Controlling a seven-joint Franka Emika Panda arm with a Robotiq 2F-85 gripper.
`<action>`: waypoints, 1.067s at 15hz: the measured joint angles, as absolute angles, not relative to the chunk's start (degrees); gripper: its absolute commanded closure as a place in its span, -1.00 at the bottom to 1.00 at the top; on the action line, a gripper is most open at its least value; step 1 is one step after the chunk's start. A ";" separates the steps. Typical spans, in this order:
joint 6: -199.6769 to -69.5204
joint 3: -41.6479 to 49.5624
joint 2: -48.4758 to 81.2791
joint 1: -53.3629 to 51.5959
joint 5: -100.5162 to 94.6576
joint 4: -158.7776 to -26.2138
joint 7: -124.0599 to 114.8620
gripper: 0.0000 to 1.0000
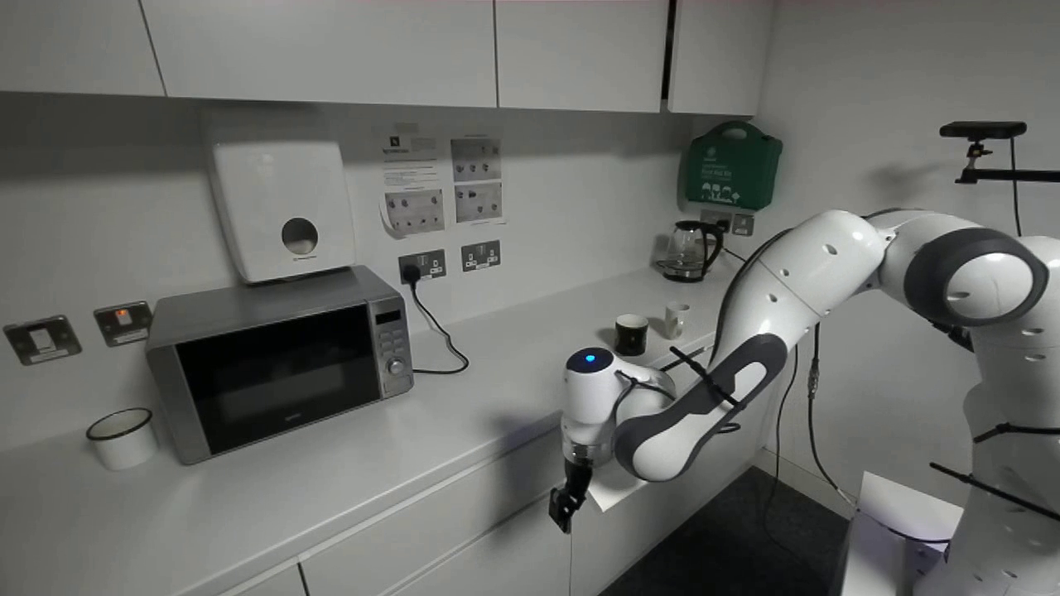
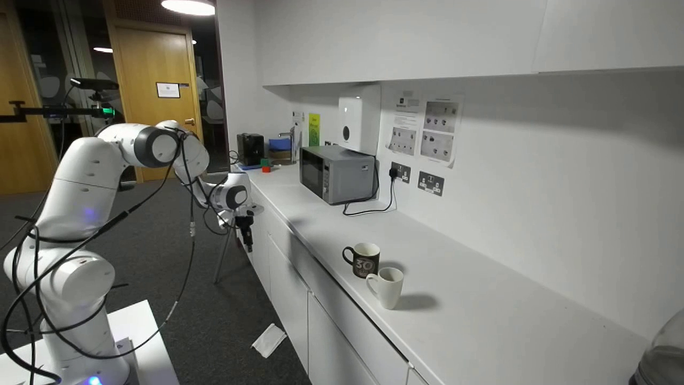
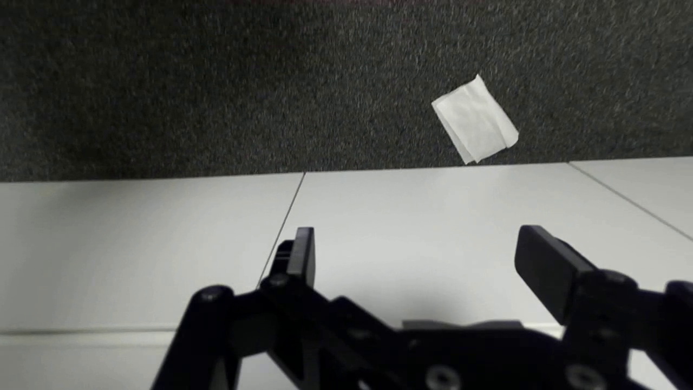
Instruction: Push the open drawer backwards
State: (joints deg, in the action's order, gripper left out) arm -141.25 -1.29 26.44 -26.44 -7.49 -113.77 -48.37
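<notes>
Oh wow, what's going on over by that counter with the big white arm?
A robot arm is reaching toward the kitchen units, but it isn't holding anything: its gripper is open, pointing down in front of the white cabinets. The drawer fronts that show look flush, but the arm's job is to push an open one back, and that isn't done yet. The microwave, dark mug and white mug stand untouched.
</notes>
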 measured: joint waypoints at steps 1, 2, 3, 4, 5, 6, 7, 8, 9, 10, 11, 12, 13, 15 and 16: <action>-141.24 -2.65 24.26 -25.81 -5.86 -116.65 -48.04 -1.00; -141.23 -4.04 21.97 -25.17 -4.23 -119.56 -47.55 -1.00; -141.22 -5.25 19.97 -24.62 -2.68 -122.10 -46.56 -1.00; -141.21 -6.52 18.09 -23.99 -1.13 -124.45 -45.14 -1.00; -141.05 -7.56 16.40 -23.49 0.03 -126.47 -43.59 -1.00; -140.35 -8.36 14.94 -23.07 0.41 -128.14 -41.95 -1.00; -139.07 -8.87 13.67 -22.83 0.42 -129.45 -40.61 -1.00; -137.90 -9.24 12.64 -22.56 0.42 -130.43 -39.48 -1.00; -136.84 -9.49 11.82 -22.31 0.42 -131.22 -38.37 -1.00; -136.08 -9.62 11.07 -22.13 0.66 -131.84 -37.26 -1.00; -135.17 -9.85 10.53 -21.80 1.66 -132.25 -36.05 -1.00; -134.08 -10.13 10.07 -21.39 3.31 -132.38 -34.89 -1.00; -133.11 -10.40 9.68 -20.98 4.35 -132.38 -34.13 -1.00; -132.77 -10.56 9.44 -20.68 4.86 -132.39 -33.82 -1.00; -132.76 -10.59 9.45 -20.65 4.88 -132.40 -33.82 -1.00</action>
